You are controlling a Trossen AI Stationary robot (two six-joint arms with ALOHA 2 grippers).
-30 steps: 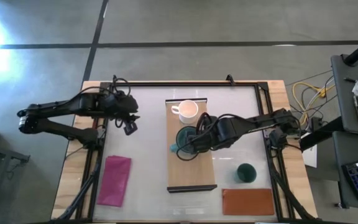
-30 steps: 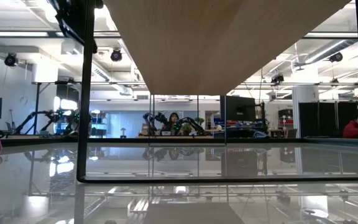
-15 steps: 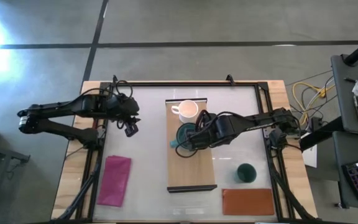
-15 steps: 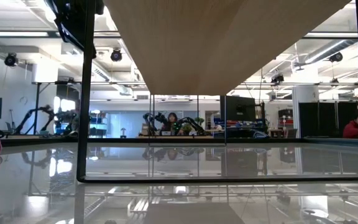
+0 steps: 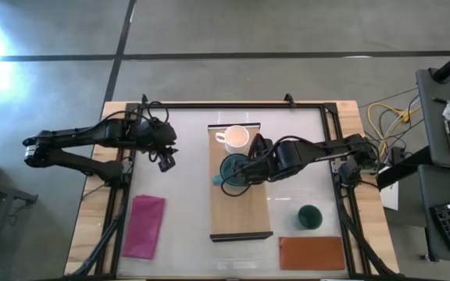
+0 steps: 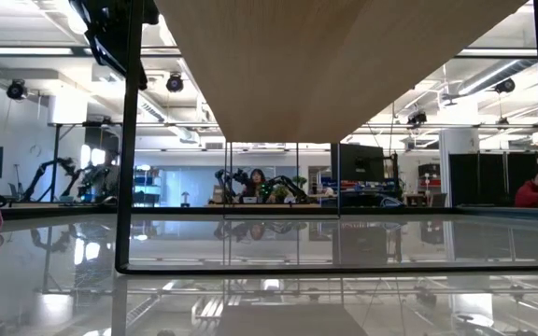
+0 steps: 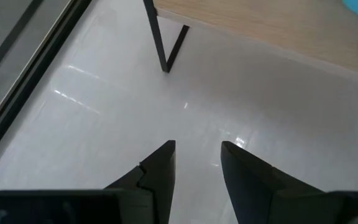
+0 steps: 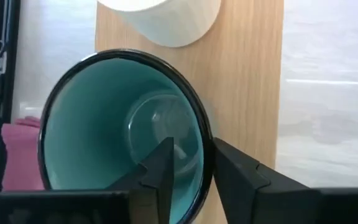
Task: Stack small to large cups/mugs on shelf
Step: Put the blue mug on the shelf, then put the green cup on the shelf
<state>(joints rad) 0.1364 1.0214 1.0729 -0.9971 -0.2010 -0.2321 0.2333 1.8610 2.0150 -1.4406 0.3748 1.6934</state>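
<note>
The light-wood shelf [image 5: 241, 203] stands in the middle of the table on dark legs. On its far end sits the white mug [image 5: 237, 138]. Just in front of it is the teal mug [image 5: 230, 169], its handle pointing toward the table's left, with my right gripper [image 5: 250, 165] part open at its rim. The dark green mug [image 5: 309, 217] stands upright on the table right of the shelf. My left gripper [image 5: 165, 161] hovers open over bare table left of the shelf; in the left wrist view the left gripper [image 7: 197, 146] holds nothing. My right gripper [image 8: 192, 144] straddles the teal mug's wall at the rim [image 8: 206, 149], on the side toward the table's right. One finger [image 8: 161, 167] is inside the mug and one [image 8: 232, 173] outside. The fingers come from the right, slanting down. Whether the mug's base is on the shelf, I cannot tell.
A magenta cloth [image 5: 145, 226] lies near the table's left near corner and a reddish-brown mat [image 5: 311, 252] at the right near corner. The shelf's dark leg [image 7: 166, 43] stands ahead of my left gripper. The shelf's near half is bare wood.
My right gripper has moved toward the table's far edge, carrying the teal mug along the shelf closer to the white mug. The mug is no longer gripped, with its handle still toward the left.
</note>
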